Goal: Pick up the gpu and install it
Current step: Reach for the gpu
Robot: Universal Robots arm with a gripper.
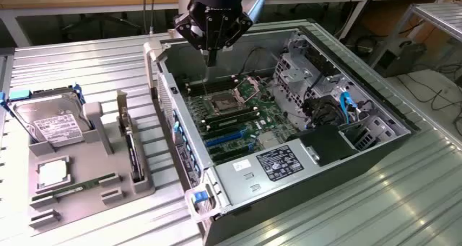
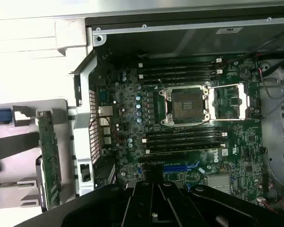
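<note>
The gpu point(image 1: 133, 151) stands on edge in a slot of the grey holder tray point(image 1: 86, 192), at the exterior view's left of the computer case. In the wrist view the gpu point(image 2: 50, 156) appears as a narrow green card seen edge-on beside the case wall. My gripper point(image 1: 211, 61) hangs over the far end of the open case point(image 1: 238, 197), above the motherboard point(image 1: 238, 116) and well away from the gpu. Its fingers point(image 2: 143, 198) are shut with nothing between them, and they point down over the blue expansion slot point(image 2: 180, 167).
The tray also holds a silver hard drive point(image 1: 51, 124), a square processor chip point(image 1: 52, 173) and a long memory stick point(image 1: 76, 185). The processor socket point(image 2: 187, 104) is open on the board. Drive cages and cables point(image 1: 339, 105) fill the case's right side.
</note>
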